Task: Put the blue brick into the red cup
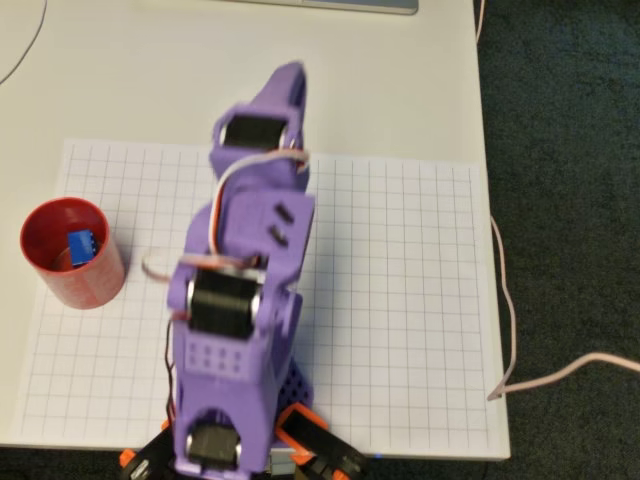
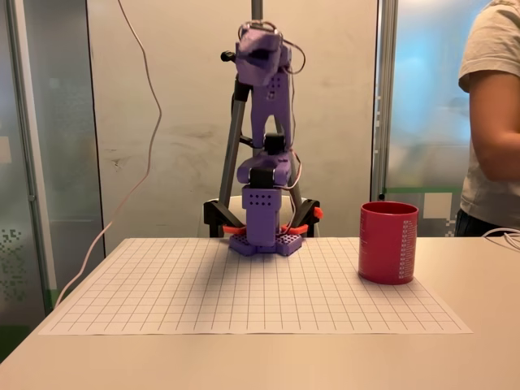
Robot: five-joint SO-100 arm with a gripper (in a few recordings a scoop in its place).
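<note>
The red cup (image 1: 72, 255) stands upright on the left side of the grid mat in the overhead view, and on the right (image 2: 388, 242) in the fixed view. The blue brick (image 1: 82, 243) lies inside the cup, against its wall. The purple arm is stretched up and forward from its base, well away from the cup. My gripper (image 1: 290, 80) is raised high (image 2: 258, 36) above the mat; its fingers look pressed together with nothing between them.
A white grid mat (image 1: 400, 300) covers the table. The table's right edge (image 1: 495, 250) drops to dark floor, where a pale cable (image 1: 510, 330) trails. A person (image 2: 491, 122) stands at the right in the fixed view. A tripod pole (image 2: 236, 138) rises behind the arm.
</note>
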